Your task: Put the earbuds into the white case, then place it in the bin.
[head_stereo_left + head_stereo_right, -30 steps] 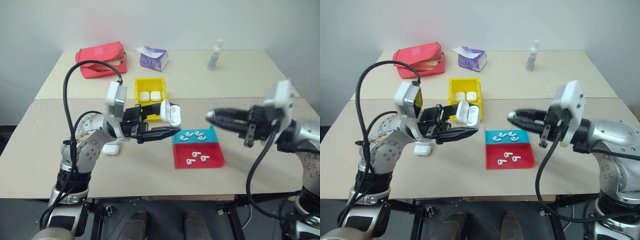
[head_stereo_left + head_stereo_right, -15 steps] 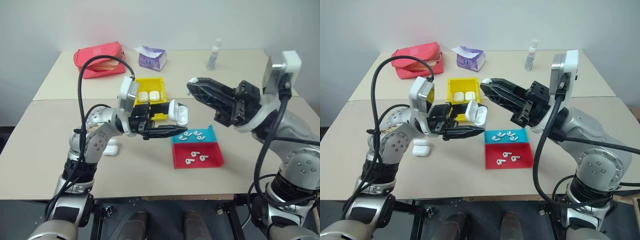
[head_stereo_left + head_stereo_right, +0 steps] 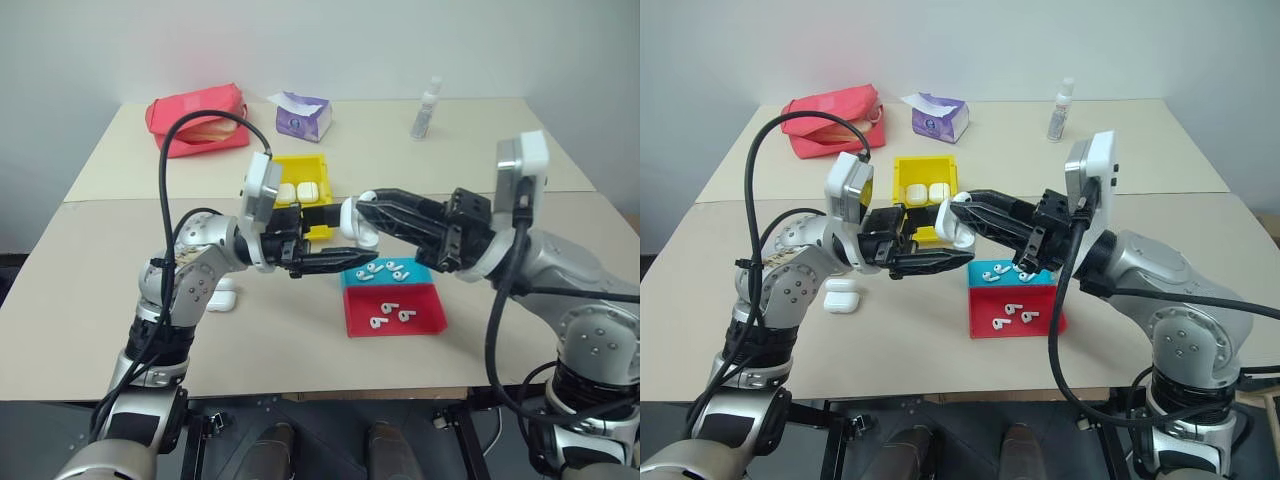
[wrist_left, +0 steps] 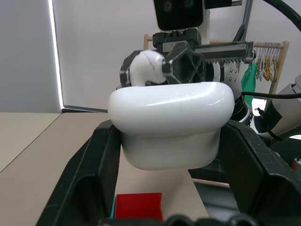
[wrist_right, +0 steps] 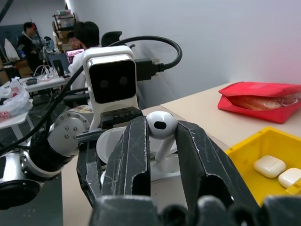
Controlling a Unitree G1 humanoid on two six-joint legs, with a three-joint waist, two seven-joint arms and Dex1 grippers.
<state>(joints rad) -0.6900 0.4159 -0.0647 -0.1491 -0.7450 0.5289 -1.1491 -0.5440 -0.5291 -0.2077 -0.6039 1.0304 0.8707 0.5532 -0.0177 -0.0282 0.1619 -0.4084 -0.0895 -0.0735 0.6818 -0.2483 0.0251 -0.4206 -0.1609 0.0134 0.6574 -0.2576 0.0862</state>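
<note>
My left gripper (image 3: 341, 248) is shut on the white case (image 3: 351, 224), holding it in the air in front of the yellow bin (image 3: 300, 164), lid flipped open. From the right, my right gripper (image 5: 161, 130) is shut on one earbud (image 5: 162, 124), its stem pointing down at the case's open top (image 5: 160, 165). In the left wrist view the same earbud (image 4: 146, 68) sits just above the case (image 4: 171, 123). Two more cases (image 3: 298, 191) lie in the bin. More earbuds (image 3: 386, 270) lie in the blue tray (image 3: 423, 272) and the red tray (image 3: 425, 318).
A spare case (image 3: 222, 298) lies on the table under my left arm. Along the far edge are a red pouch (image 3: 196, 118), a purple tissue box (image 3: 304, 115) and a small bottle (image 3: 427, 108). People (image 5: 87, 35) sit at desks in the background of the right wrist view.
My right arm has swung in from the right, risen and then come down, bringing the earbud to the case's opening. The left gripper has kept the case almost still.
</note>
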